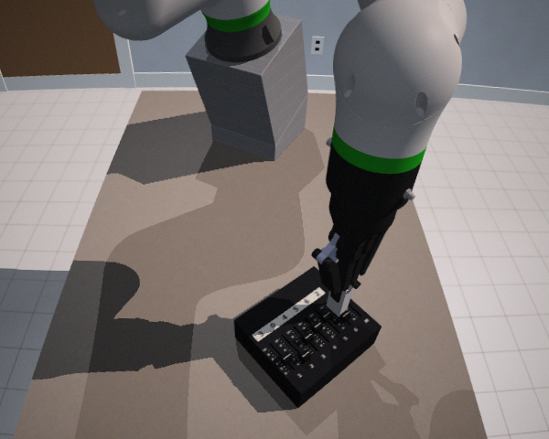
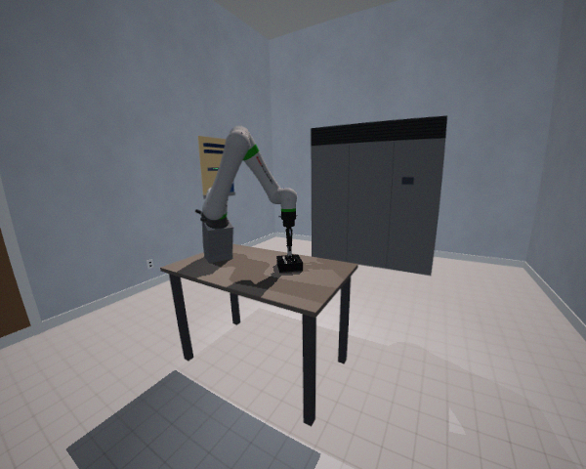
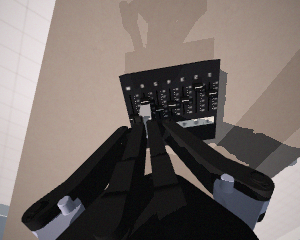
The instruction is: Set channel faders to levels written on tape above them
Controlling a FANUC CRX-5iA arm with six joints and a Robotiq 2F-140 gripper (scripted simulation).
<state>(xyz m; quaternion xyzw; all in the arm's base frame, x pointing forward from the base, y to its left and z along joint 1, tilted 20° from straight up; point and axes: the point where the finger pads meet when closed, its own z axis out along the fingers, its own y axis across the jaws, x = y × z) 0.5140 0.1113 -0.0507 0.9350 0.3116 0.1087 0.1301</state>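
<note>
The black lighting desk (image 1: 341,364) (image 2: 289,264) (image 3: 131,83) stands flat on the table, near its right edge. A white tape strip (image 1: 284,317) (image 3: 196,122) with small digits runs along its far side. Several fader caps stand at different heights in their slots; one cap (image 3: 200,89) is far from the tape. My gripper (image 1: 337,307) (image 2: 288,253) (image 3: 146,111) is shut with nothing between the fingers. Its tips point down onto the panel at a fader slot near the desk's right end, close to the tape. The tips hide that fader's cap.
The brown table (image 1: 170,212) (image 2: 309,295) carries the arm's grey pedestal (image 1: 255,94) (image 2: 217,245) at its far side. The table's right edge (image 1: 443,283) runs close to the desk. A grey cabinet (image 2: 379,196) stands behind the table.
</note>
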